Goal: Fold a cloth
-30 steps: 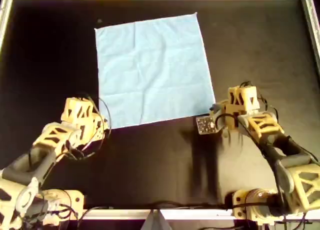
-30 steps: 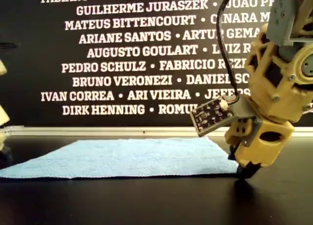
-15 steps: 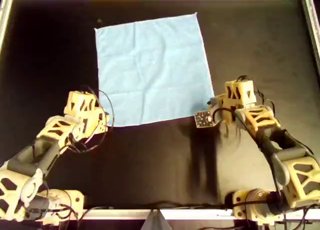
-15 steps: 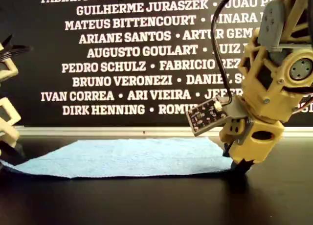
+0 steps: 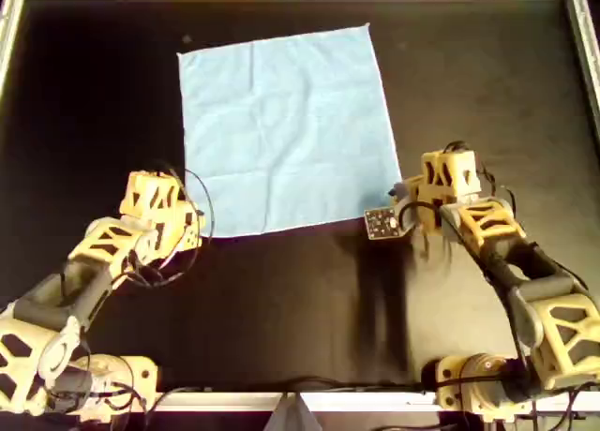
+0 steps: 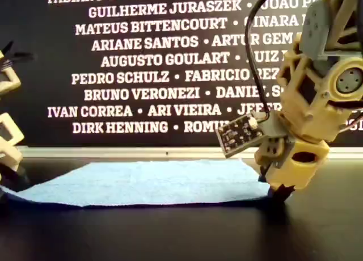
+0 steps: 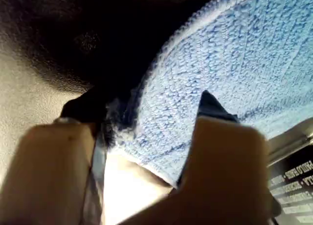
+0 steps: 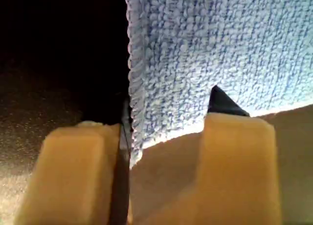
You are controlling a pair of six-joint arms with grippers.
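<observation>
On the black table [image 5: 94, 94], I am getting hold of the cloth [image 5: 286, 122], lying flat. My left gripper [image 5: 192, 232] and right gripper [image 5: 405, 211] are spread around its two near corners. Next I should probably pinch and lift.

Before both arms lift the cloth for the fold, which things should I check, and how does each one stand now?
1. Left gripper at the cloth corner, fabric between its jaws: ok.
2. Right gripper at the other near corner, fabric between its jaws: ok.
3. Jaws fully clamped on the fabric: cannot tell.
4. Cloth lies flat, unfolded: ok.
5. Near edge a little raised in the exterior view: ok.
6. Table bare around the cloth: ok.
</observation>
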